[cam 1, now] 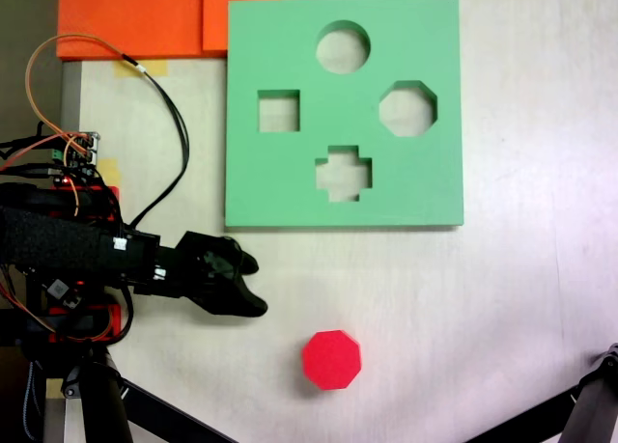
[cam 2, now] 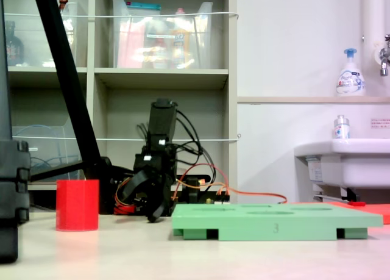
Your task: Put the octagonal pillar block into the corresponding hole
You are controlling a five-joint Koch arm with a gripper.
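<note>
In the low side-on fixed view, the octagonal pillar block (cam 2: 77, 205) stands upright on the table (cam 2: 201, 258), left of my gripper and the green board and untouched. From above, I have it (cam 1: 332, 359) in the lower middle, well apart from the green foam board (cam 1: 280, 187).

Next back, my gripper (cam 1: 255, 287) is left of the block in the top-down view, jaws apart and holding nothing. From the side it (cam 2: 149, 204) points down, close to the table.

The risks as I read them: the block is foam and light, so a jaw tip that lands on its edge could tip it or push it away. If I grip it skewed, its eight sides won't line up with the corresponding hole (cam 1: 407, 108) on the board's right side, and it would jam on the rim. The round cutout (cam 1: 343, 47) nearby looks similar, so I must not aim there.

The surface is pale, smooth and matt. Orange foam sheets (cam 1: 145, 18) lie at the far left corner. Beyond stand shelves (cam 2: 161, 78) with clear bins, a sink (cam 2: 344, 161) and a soap bottle (cam 2: 350, 72) on the right.
</note>
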